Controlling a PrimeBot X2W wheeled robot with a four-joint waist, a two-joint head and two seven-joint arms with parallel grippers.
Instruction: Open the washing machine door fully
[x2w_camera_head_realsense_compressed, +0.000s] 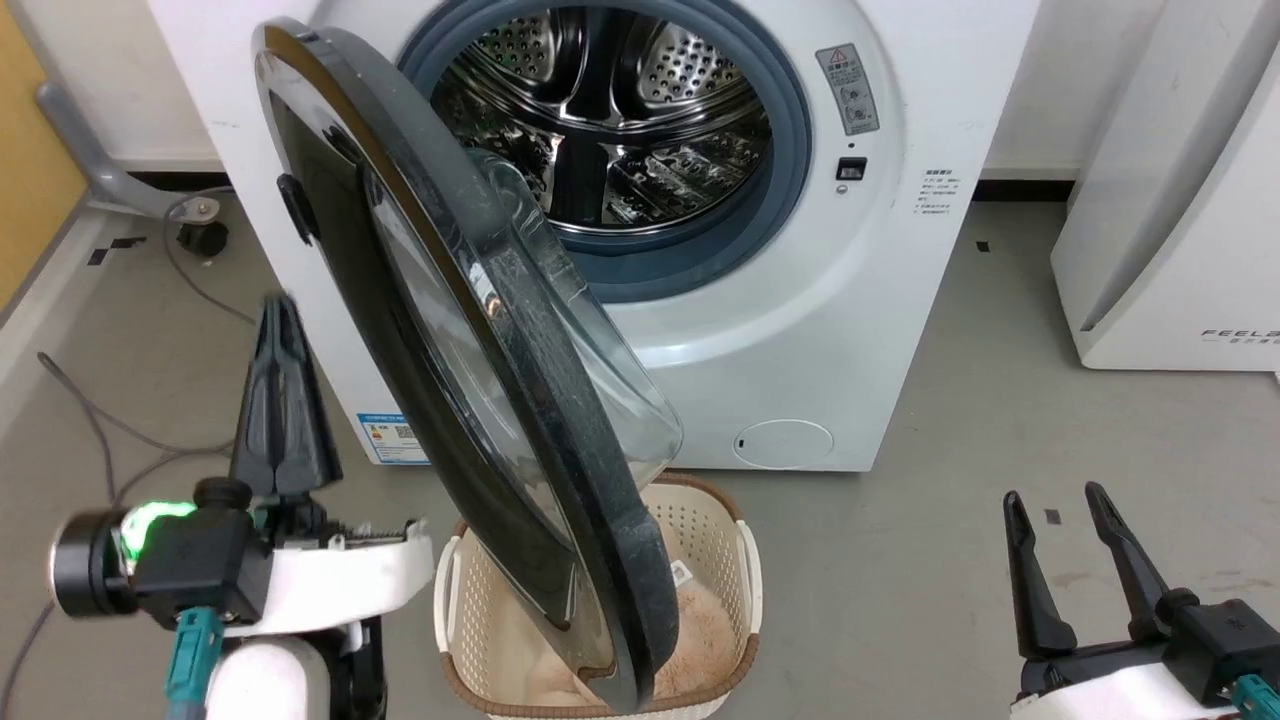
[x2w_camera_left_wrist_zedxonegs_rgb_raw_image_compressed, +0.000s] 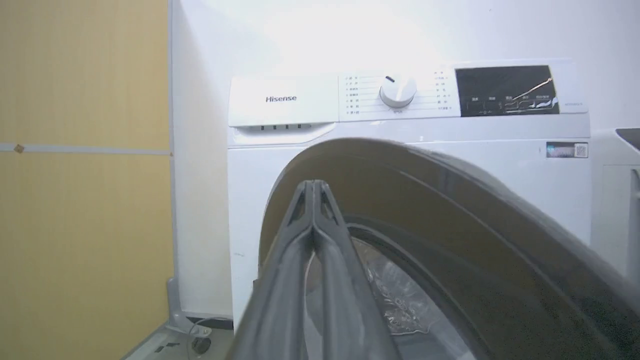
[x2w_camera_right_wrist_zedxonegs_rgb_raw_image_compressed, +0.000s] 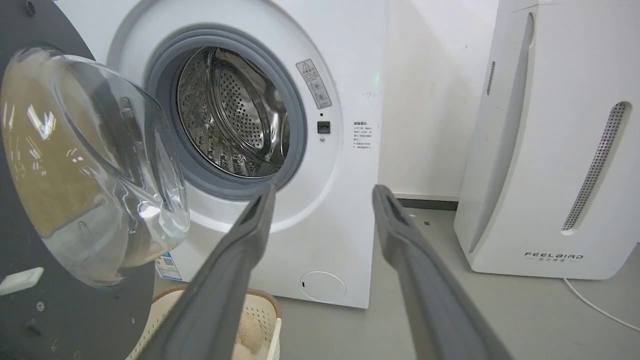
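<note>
Black and glossy, the washing machine door (x2w_camera_head_realsense_compressed: 450, 330) stands swung out from the white washing machine (x2w_camera_head_realsense_compressed: 800, 330). It is hinged at the left, and its near edge hangs over a cream laundry basket (x2w_camera_head_realsense_compressed: 745, 570) on the grey floor (x2w_camera_head_realsense_compressed: 950, 420). Its clear glass bowl faces right, toward the open steel drum (x2w_camera_head_realsense_compressed: 610, 110). The left gripper (x2w_camera_head_realsense_compressed: 282, 310) sits just left of the door's outer face, fingers pressed together with nothing between them; whether they touch the door cannot be told. The right gripper (x2w_camera_head_realsense_compressed: 1053, 495) hovers at the near right, well apart from the door, fingers spread wide and empty. A white appliance (x2w_camera_head_realsense_compressed: 1170, 200) stands at the far right.
</note>
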